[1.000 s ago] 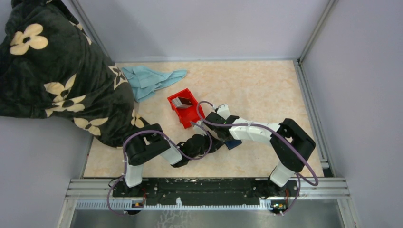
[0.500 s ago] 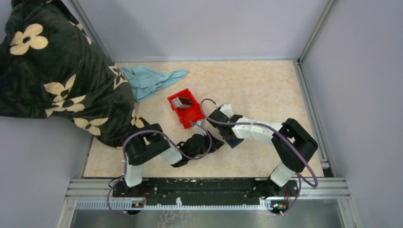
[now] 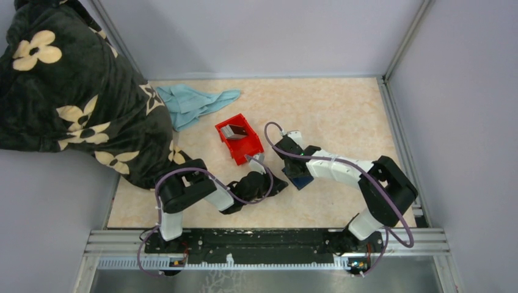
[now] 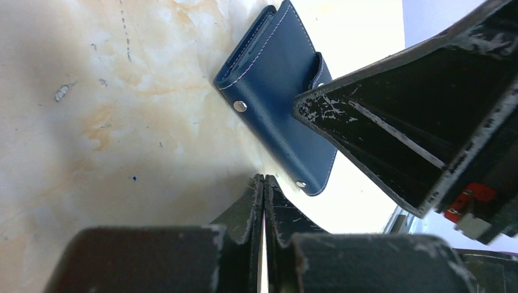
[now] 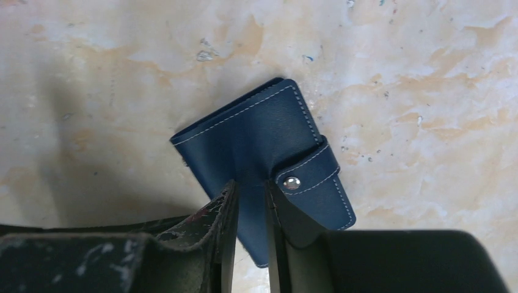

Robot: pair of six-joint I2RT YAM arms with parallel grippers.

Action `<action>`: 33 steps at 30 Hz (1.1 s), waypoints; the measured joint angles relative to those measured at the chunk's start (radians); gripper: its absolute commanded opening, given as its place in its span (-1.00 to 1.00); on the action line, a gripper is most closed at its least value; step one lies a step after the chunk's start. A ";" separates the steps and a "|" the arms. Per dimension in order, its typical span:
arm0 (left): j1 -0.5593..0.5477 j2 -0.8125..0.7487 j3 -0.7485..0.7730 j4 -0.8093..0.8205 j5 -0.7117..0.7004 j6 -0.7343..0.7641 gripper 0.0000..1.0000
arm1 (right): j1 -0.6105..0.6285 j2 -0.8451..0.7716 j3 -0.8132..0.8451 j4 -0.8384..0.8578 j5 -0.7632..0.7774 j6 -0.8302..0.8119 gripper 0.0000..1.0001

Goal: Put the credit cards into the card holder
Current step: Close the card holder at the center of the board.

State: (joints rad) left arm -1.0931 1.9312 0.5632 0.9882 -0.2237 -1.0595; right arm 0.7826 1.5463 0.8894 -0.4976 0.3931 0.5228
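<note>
Wallet (image 5: 262,152) lies just beneath right gripper (image 5: 250,201).

Navy card holder (image 5: 262,152) folded shut, flat on the table; tan and grey credit cards (image 3: 234,130) upright in a red bin.

Your left gripper (image 4: 264,183) sits low with fingers pressed together toward the worktop's near edge, while your right gripper (image 5: 250,201), fingers nearly closed, reaches mid-worktop.
</note>
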 measured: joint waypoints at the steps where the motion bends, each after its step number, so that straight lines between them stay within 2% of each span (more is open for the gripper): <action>1: 0.000 -0.005 0.000 -0.009 0.000 0.001 -0.89 | 0.000 -0.006 0.000 0.002 -0.008 -0.001 -0.52; 10: -0.002 -0.043 0.003 -0.084 -0.002 0.007 -0.90 | 0.000 -0.063 -0.001 0.013 -0.064 -0.007 -0.53; 12: -0.004 -0.052 0.010 -0.109 -0.006 0.013 -0.90 | 0.000 -0.088 -0.013 0.022 -0.063 -0.007 -0.63; 15: -0.008 -0.063 0.024 -0.148 -0.014 0.029 -0.90 | 0.000 -0.154 -0.052 0.042 -0.049 0.002 -0.97; 16: -0.010 -0.067 0.028 -0.161 -0.017 0.033 -0.90 | 0.000 -0.174 -0.065 0.048 -0.042 0.006 -1.00; 26: -0.024 -0.101 0.031 -0.228 -0.040 0.056 -0.90 | -0.023 -0.284 -0.240 0.185 0.024 0.137 -1.00; 33: -0.031 -0.121 0.016 -0.243 -0.049 0.067 -0.91 | -0.068 -0.418 -0.418 0.370 -0.001 0.243 -1.00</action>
State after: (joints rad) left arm -1.1236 1.8099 0.5789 0.7452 -0.2729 -0.9928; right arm 0.7143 1.1282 0.4717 -0.1276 0.3920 0.7662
